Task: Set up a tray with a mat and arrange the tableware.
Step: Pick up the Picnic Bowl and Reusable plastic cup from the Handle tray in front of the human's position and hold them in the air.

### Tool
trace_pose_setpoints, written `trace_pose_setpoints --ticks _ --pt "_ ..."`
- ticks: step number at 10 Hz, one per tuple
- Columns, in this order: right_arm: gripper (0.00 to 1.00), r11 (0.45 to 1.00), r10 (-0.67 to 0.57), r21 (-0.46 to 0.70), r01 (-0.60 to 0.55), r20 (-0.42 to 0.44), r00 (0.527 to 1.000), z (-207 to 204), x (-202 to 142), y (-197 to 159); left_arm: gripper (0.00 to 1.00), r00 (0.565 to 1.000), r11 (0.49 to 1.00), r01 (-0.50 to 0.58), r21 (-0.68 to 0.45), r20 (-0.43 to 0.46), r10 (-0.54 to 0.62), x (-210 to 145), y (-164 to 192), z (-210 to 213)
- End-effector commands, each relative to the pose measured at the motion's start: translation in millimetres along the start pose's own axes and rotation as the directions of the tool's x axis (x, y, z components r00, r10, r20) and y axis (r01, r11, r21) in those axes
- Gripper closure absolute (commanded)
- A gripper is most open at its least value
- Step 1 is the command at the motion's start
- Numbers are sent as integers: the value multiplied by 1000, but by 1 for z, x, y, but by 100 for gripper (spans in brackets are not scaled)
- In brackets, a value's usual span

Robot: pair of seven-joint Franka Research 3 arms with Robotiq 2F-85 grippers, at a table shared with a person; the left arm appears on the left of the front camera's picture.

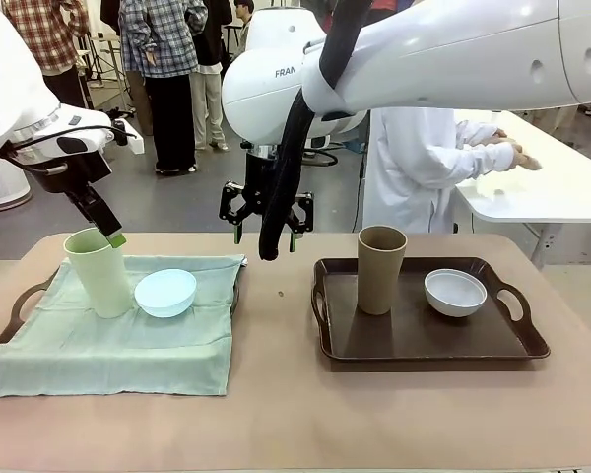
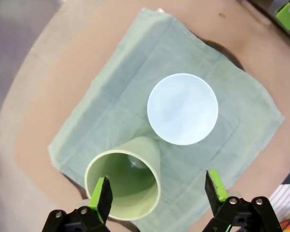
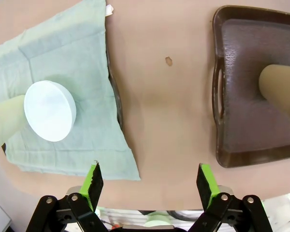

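On the left tray point(image 1: 20, 307) the mat point(image 1: 108, 355) carries the green cup point(image 1: 98, 276) and blue bowl point(image 1: 165, 293). The left gripper point(image 2: 158, 188) hangs open over the cup's rim. The cup looks light, stiff and slick, so pinch its wall. Mid-table, the right gripper point(image 3: 150, 179) gapes empty. The right tray point(image 1: 424, 345) holds the brown cup point(image 1: 380, 271) and white bowl point(image 1: 455, 293).
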State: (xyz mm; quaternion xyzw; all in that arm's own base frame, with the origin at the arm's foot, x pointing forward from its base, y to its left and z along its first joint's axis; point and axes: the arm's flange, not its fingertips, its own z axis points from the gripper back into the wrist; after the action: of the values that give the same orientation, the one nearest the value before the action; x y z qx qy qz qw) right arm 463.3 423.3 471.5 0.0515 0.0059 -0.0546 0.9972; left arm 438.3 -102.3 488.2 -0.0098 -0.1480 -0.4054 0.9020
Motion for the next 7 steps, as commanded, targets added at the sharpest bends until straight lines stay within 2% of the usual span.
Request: trace_pose_setpoints --ticks 1,5,6,7 --pt "0 1000 -4 -6 4 2 1000 0 -3 -4 0 1000 1000 23 8 -4 -23 -5 -2 1" --pt "0 1000 0 0 0 0 1000 0 0 0 0 1000 1000 0 0 0 0 0 0 0" --pt "0 999 17 -29 -15 48 999 24 -21 -26 0 996 997 -75 28 -51 76 -2 -20 16" --pt "0 998 11 -67 -6 79 997 42 -35 -51 0 991 987 -85 135 -87 97 -2 -33 37"
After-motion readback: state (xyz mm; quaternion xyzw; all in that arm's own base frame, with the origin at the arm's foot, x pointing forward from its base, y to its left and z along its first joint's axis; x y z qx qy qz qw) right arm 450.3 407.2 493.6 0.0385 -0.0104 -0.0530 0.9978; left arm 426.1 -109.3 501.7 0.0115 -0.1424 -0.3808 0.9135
